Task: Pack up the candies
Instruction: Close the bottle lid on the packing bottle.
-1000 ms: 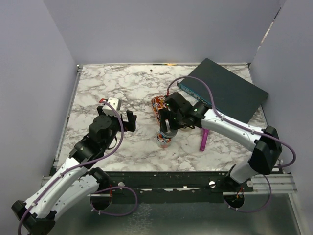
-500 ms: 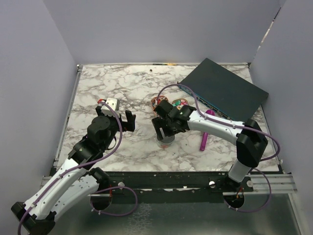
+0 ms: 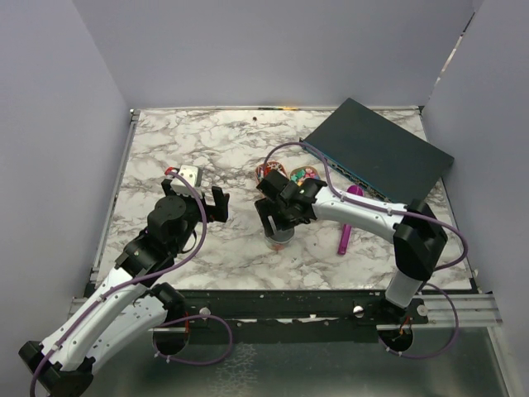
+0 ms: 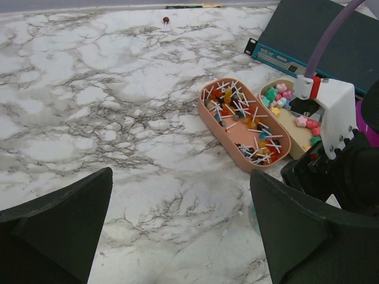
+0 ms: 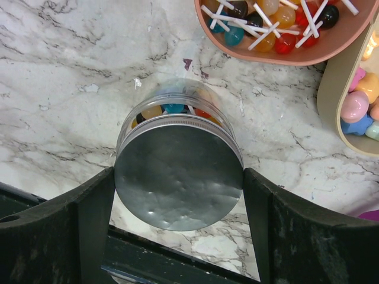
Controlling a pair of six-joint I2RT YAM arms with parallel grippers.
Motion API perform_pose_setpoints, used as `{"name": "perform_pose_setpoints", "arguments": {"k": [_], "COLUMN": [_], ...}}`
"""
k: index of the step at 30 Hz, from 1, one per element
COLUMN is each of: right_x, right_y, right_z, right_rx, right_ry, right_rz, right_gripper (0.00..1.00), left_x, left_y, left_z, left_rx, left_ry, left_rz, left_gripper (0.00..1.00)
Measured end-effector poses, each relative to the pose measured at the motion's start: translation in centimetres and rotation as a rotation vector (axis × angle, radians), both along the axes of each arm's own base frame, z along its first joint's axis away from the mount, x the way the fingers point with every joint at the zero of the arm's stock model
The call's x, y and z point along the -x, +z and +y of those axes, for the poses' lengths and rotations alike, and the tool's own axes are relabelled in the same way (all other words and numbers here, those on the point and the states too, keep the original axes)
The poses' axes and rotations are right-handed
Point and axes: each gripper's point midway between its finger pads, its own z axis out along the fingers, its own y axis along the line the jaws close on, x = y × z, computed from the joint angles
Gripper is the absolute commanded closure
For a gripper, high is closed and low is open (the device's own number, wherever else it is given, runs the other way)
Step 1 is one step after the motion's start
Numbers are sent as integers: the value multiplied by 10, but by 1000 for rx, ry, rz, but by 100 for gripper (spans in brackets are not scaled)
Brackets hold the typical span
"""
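The candies [image 4: 278, 94], small pastel pink, yellow, green and blue sweets, lie in a beige tray [image 4: 293, 121]; they also show at the right edge of the right wrist view [image 5: 360, 105]. A clear jar [image 3: 279, 238] with a silver lid [image 5: 177, 171] stands near the table's front edge and holds round sweets on sticks. My right gripper [image 5: 177, 198] is over the jar, both fingers against the lid's rim. My left gripper [image 4: 180, 231] is open and empty above bare marble, left of the trays, and shows in the top view [image 3: 216, 205].
A pink tray [image 4: 220, 129] of lollipops with white sticks sits left of the beige tray [image 3: 304, 174]. A dark flat box [image 3: 380, 153] lies at the back right. A purple scoop [image 3: 345, 231] lies right of the jar. The black front rail [image 5: 148, 266] is just below the jar.
My right arm swung its wrist to the left over the jar, uncovering the beige tray in the top view. The left arm has not moved.
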Motion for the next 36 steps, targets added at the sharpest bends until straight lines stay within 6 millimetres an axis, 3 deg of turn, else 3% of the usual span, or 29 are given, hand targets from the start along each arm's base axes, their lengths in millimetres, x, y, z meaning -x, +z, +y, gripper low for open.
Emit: {"name": "perform_pose_setpoints", "arguments": {"k": [24, 36], "right_x": [-7, -5], "right_y": [-6, -10], "right_z": [8, 11], "right_rx": [13, 25], "right_ry": [-2, 7], "right_rz": [-8, -16], "right_gripper": [27, 15], "left_x": [0, 0], "left_y": [0, 0], "left_z": [0, 0], "left_rx": [-2, -2], "left_ry": [0, 0], "left_rz": [-2, -3], "left_gripper": [1, 1]}}
